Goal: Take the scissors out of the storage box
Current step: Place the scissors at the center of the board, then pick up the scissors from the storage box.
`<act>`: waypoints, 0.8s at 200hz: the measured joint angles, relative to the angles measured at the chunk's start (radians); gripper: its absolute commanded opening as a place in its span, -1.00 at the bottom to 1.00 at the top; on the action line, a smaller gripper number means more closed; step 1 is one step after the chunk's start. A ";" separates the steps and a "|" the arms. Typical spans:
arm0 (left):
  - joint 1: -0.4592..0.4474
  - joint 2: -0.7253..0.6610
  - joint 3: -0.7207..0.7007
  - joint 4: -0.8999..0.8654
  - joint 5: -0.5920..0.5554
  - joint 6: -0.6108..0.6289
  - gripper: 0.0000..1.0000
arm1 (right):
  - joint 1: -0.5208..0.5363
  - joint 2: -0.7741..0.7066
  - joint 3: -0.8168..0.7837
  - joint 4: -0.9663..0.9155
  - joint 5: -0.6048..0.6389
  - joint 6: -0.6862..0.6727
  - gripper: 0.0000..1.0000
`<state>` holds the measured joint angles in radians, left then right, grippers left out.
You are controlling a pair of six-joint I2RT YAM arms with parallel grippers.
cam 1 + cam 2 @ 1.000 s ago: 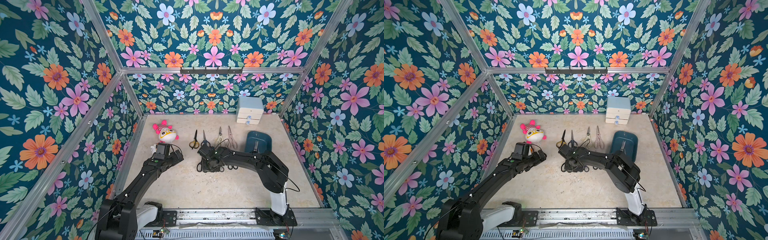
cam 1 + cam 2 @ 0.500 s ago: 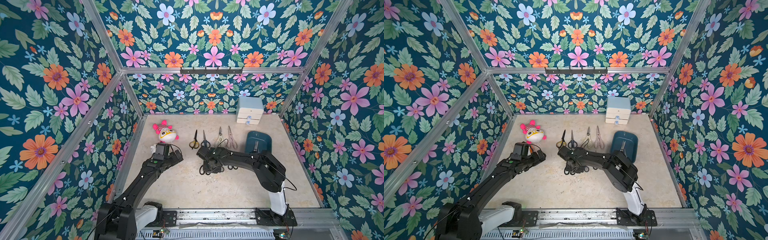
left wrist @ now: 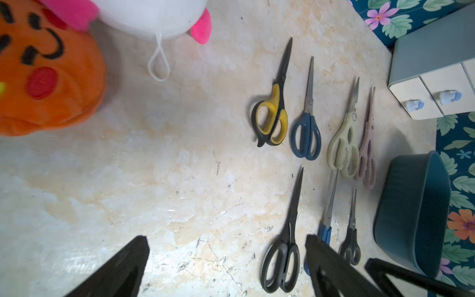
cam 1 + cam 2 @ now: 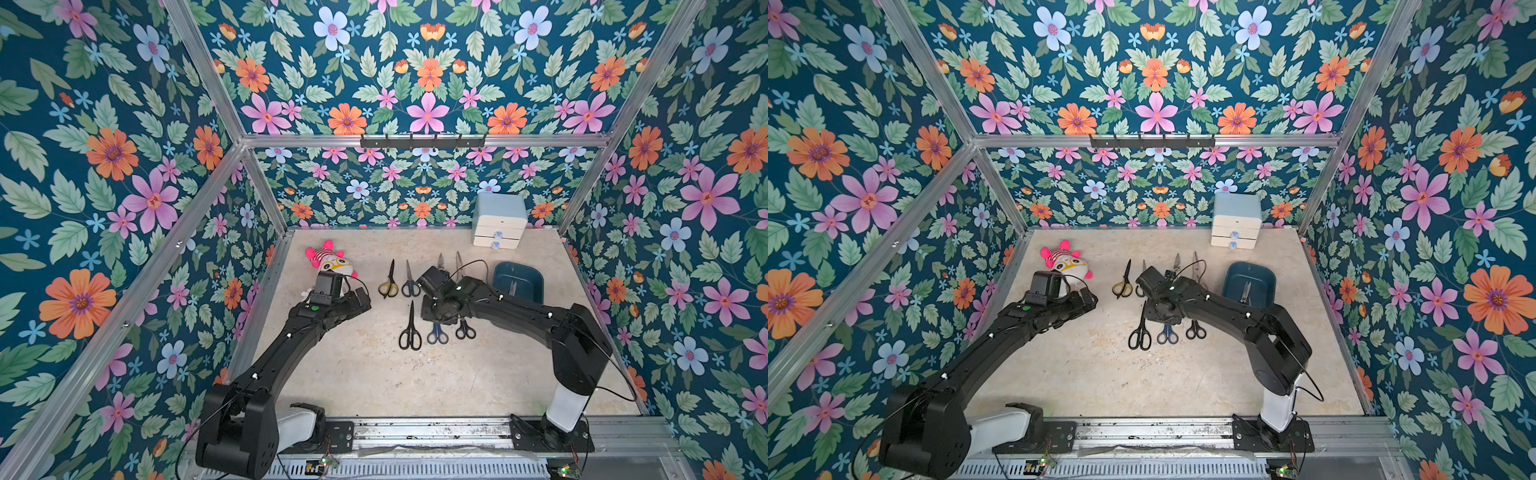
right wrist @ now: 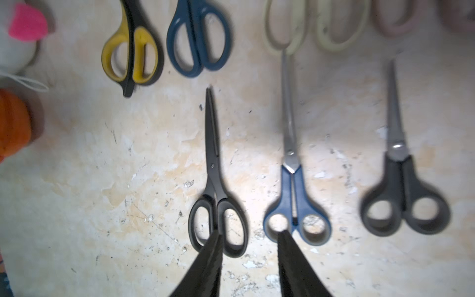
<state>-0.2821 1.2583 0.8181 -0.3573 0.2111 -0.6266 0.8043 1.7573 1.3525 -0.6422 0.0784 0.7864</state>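
The right tool (image 5: 249, 233), half open and empty, hangs above the near blue-handled scissors; the left tool (image 3: 226, 241) is wide; the box (image 4: 530, 277) seems to hold one pair (image 4: 513, 287).

Camera layout: stereo overhead pair plus two wrist units.
Both top views looked steeply down from high above the near edge toward the far wall, covering the whole table (image 4: 374, 386). Each wrist camera sat low and close over the tabletop, angled downward and far; both shared the scissors (image 3: 307, 121) rows.
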 measured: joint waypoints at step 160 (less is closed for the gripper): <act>-0.194 0.481 0.386 0.100 -0.003 -0.026 0.99 | -0.694 -0.209 -0.254 -0.049 -0.039 -0.290 -0.27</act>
<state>-0.4763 1.7390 1.2045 -0.2573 0.2077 -0.6521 0.1101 1.5486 1.0985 -0.6914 0.0395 0.4965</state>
